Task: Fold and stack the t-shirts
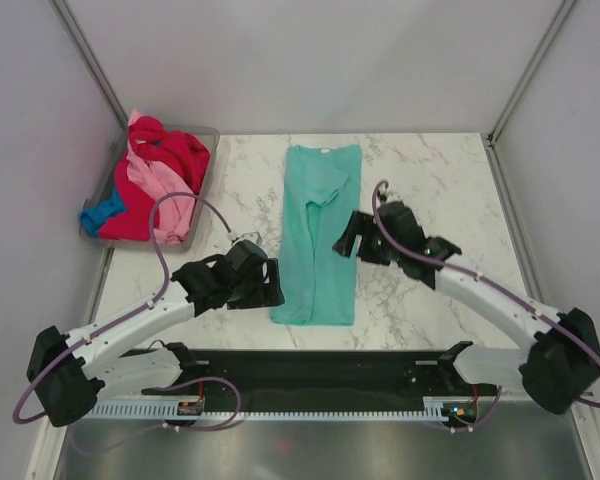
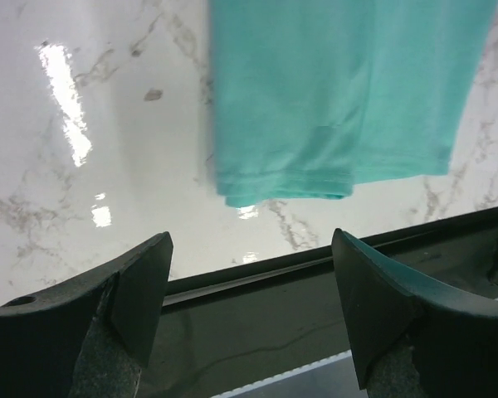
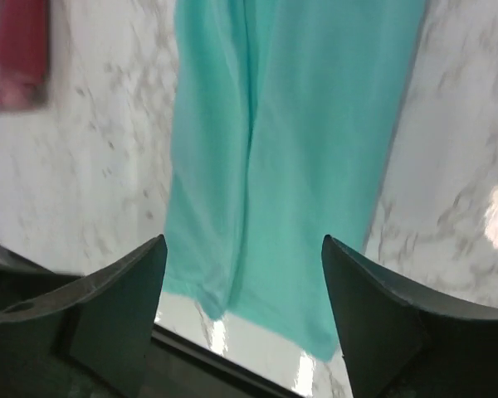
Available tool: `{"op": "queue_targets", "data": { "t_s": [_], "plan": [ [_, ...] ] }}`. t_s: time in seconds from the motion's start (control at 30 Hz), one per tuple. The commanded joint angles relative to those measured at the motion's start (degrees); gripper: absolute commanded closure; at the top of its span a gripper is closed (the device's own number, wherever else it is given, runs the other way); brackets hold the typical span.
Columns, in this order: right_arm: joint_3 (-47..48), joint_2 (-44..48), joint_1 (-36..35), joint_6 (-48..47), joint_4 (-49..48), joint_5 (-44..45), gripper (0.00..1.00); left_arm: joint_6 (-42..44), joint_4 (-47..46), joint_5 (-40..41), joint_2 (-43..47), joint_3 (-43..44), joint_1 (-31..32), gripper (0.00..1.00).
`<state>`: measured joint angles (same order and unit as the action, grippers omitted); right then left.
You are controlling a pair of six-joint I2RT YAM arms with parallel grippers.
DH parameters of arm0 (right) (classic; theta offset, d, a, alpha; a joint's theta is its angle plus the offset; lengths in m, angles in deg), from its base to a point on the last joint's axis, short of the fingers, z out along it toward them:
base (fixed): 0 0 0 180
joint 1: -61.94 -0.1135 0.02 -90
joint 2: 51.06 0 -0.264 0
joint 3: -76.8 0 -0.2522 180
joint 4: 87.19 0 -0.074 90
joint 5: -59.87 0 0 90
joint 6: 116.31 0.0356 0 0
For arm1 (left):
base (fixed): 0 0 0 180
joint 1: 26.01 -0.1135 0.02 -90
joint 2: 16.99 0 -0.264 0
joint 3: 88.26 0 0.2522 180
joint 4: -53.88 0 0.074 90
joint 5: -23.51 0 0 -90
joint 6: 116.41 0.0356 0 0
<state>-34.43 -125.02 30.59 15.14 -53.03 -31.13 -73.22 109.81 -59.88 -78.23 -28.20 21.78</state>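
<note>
Teal t-shirt [image 3: 290, 166] folded lengthwise on marble table [image 3: 461, 141], end effector [image 3: 242, 242] spread, empty

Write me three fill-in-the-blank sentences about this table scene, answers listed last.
The grey plastic tub holding crumpled red, pink and blue cloth t-shirts sits at the far ____ corner of the white marble table. The long folded cloth t-shirt lying flat on the table is ____ in colour. The left hand and right hand both stand ____, holding nothing.
Missing words: left; teal; open.
</note>
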Motion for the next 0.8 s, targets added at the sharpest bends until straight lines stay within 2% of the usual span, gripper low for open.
{"op": "queue_targets", "data": {
  "t_s": [0.0,0.03,0.13,0.3,0.6,0.63,0.77],
  "plan": [
    [-18.32,8.17,-7.91,14.07,-0.18,8.9,0.19,-2.41,-1.73,2.35,4.71,-4.8,-2.08,0.14],
    [-23.31,9.69,-12.37,16.62,-1.75,9.6,0.25,-2.15,-2.87,1.92,5.33,-5.86,-2.61,0.14],
    [-27.83,12.16,-18.72,22.09,-2.03,13.29,0.33,-0.22,-7.62,-0.54,6.21,-9.82,-5.42,0.15],
    [-28.37,10.06,-20.5,23.67,-2.65,15.32,0.39,1.63,-12.63,-3.01,4.11,-13.69,-8.41,0.18],
    [-27.76,2.42,-23.4,24.9,-5.89,14.27,0.47,0.84,-19.31,-6.61,1.73,-19.14,-8.94,0.24],
    [-27.93,1.8,-24.36,25.51,-7.21,14.18,0.51,0.58,-21.32,-8.18,1.38,-19.75,-8.94,0.25],
    [-27.32,-0.84,-26.83,27.45,-7.05,15.23,0.57,0.14,-24.58,-12.05,-0.9,-22.22,-8.94,0.3]
  ]
}}
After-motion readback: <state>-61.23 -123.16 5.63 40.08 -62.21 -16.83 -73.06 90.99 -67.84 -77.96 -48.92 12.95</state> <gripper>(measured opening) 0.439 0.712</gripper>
